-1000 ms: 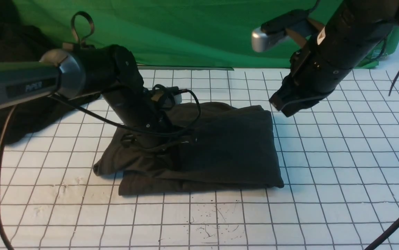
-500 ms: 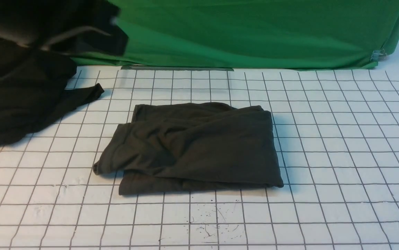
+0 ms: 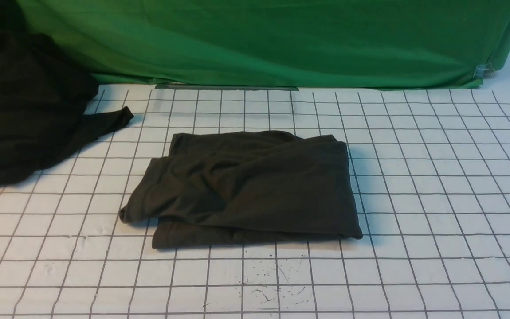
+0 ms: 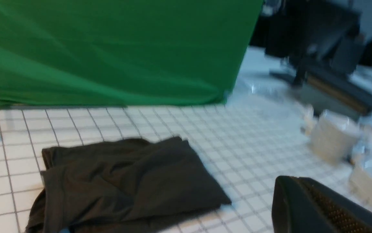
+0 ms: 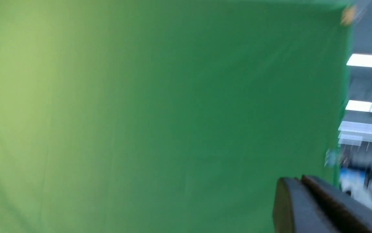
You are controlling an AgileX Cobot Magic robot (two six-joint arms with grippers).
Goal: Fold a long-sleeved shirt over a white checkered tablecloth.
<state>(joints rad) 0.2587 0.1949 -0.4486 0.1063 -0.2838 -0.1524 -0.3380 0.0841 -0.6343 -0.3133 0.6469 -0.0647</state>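
Observation:
The long-sleeved shirt (image 3: 246, 186) lies folded into a dark, roughly rectangular bundle in the middle of the white checkered tablecloth (image 3: 437, 221). Neither arm shows in the front view. In the left wrist view the shirt (image 4: 124, 184) lies on the tablecloth (image 4: 76, 123), well away from my left gripper (image 4: 297, 181), whose fingers are pressed together with nothing between them. My right gripper (image 5: 299, 179) faces the green backdrop, its fingers close together and empty. No print or label shows on the shirt.
A blacker garment heap (image 3: 24, 110) lies at the back left of the cloth. The green fabric backdrop (image 3: 281, 40) hangs along the far edge. Beige containers (image 4: 331, 136) stand off to the right. Scuff marks (image 3: 268, 288) dot the near cloth.
Both arms have pulled out of the front view; a second ago the left one stood over the shirt and the right one hung at the upper right. The shirt has not moved.

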